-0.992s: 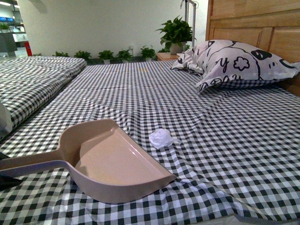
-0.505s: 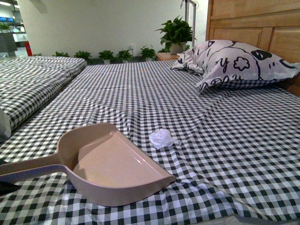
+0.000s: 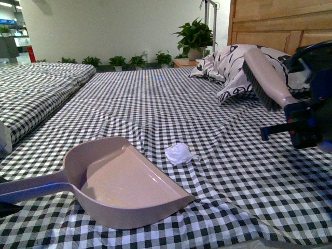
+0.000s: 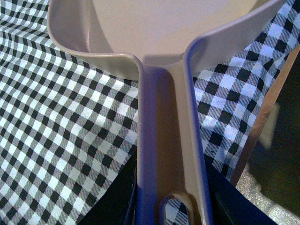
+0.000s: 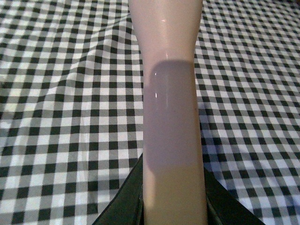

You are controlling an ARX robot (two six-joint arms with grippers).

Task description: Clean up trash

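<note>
The trash (image 3: 179, 153), a small crumpled white wad, lies on the checked bedsheet just beyond the open lip of the beige-pink dustpan (image 3: 122, 181). The dustpan rests on the bed at the near left, its handle (image 4: 166, 154) held by my left gripper (image 4: 171, 213), which is shut on it at the frame's edge. My right gripper (image 3: 303, 124) has come in from the right, well above the sheet, shut on the pink brush (image 3: 264, 78), whose dark bristles point down and left. In the right wrist view the brush handle (image 5: 171, 117) runs straight out between the dark jaws.
A patterned pillow (image 3: 233, 67) leans at the wooden headboard (image 3: 280, 26) at the back right. A second checked bed (image 3: 36, 88) lies to the left. Potted plants (image 3: 194, 36) line the far wall. The sheet (image 3: 249, 171) is wrinkled around the trash.
My right arm has entered from the right holding the brush; it was out of view before. The dustpan has dropped slightly and settled on the sheet. The trash has not moved.
</note>
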